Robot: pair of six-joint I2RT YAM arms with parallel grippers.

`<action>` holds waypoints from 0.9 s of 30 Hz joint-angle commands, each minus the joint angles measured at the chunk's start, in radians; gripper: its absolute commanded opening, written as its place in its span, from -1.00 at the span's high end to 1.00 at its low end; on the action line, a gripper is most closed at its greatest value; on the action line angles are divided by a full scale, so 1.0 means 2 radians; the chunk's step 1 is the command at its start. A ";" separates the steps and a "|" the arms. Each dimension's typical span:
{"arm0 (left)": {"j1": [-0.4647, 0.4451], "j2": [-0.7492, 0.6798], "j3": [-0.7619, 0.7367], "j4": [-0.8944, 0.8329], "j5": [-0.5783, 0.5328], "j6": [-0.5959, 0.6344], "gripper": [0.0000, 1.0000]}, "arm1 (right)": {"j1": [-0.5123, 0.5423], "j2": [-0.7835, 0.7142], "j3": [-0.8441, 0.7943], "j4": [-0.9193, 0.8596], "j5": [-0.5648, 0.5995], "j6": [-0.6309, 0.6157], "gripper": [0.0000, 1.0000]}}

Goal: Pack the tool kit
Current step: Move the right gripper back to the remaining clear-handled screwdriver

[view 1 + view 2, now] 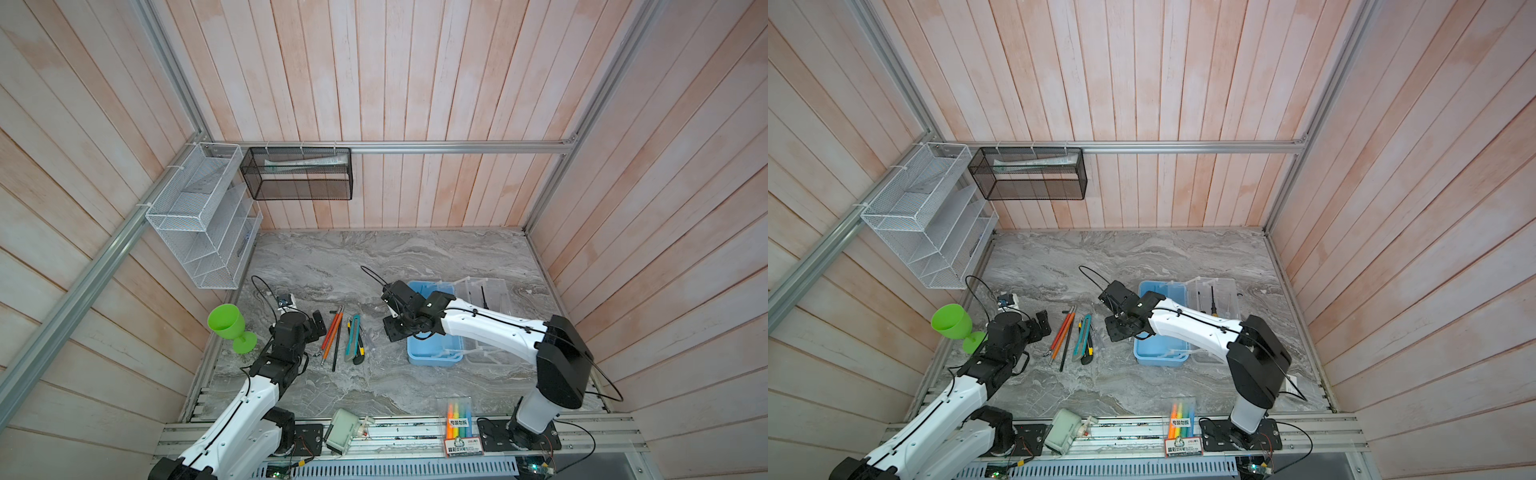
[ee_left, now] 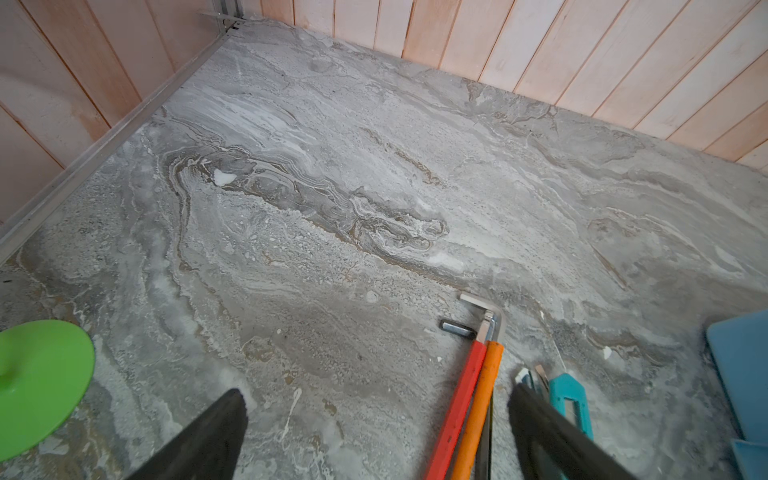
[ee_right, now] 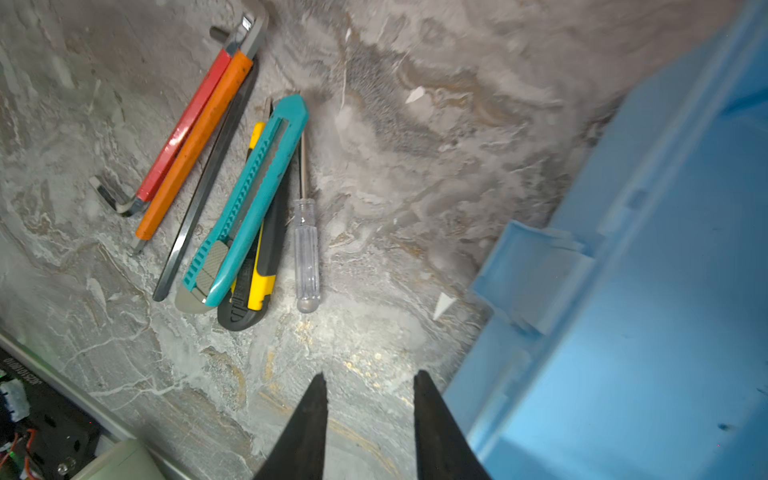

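Note:
The tool kit's light-blue case point(image 1: 434, 353) stands open at the table's right, its clear lid point(image 1: 494, 291) laid flat beside it with small dark screwdrivers on it. Left of the case lie red and orange-handled tools point(image 1: 332, 328), a teal utility knife point(image 1: 353, 332), a yellow-black knife point(image 3: 259, 282) and a clear-handled screwdriver point(image 3: 306, 249). My right gripper point(image 3: 370, 376) hovers by the case's left wall, open a little, with only table between its fingers. Wide open, my left gripper point(image 2: 376, 392) hangs over the orange-handled tools point(image 2: 478, 407), holding nothing.
A green goblet point(image 1: 228, 324) stands at the left edge beside my left arm. A pack of coloured highlighters point(image 1: 459, 419) and a pale green device point(image 1: 343, 430) lie at the front rail. A white wire rack point(image 1: 199, 216) and a black mesh basket point(image 1: 297, 174) hang on the walls.

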 commanded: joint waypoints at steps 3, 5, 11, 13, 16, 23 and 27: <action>0.004 -0.005 0.012 0.006 0.001 0.001 -1.00 | 0.009 0.053 0.031 0.026 -0.030 -0.038 0.30; 0.004 -0.006 0.012 0.005 0.001 0.001 -0.99 | 0.010 0.069 0.038 0.031 -0.035 -0.043 0.29; 0.004 -0.004 0.013 0.006 0.002 0.001 -1.00 | 0.020 0.121 0.069 0.037 -0.043 -0.047 0.28; 0.004 -0.005 0.012 0.005 0.002 0.001 -1.00 | 0.022 0.134 0.079 0.039 -0.047 -0.046 0.28; 0.005 -0.008 0.011 0.005 0.002 0.000 -1.00 | 0.025 0.153 0.091 0.040 -0.045 -0.046 0.28; 0.005 -0.008 0.011 0.005 0.001 0.000 -1.00 | 0.025 0.174 0.102 0.032 -0.034 -0.038 0.29; 0.005 -0.008 0.011 0.005 0.001 0.001 -1.00 | 0.025 0.177 0.098 0.028 -0.026 -0.033 0.32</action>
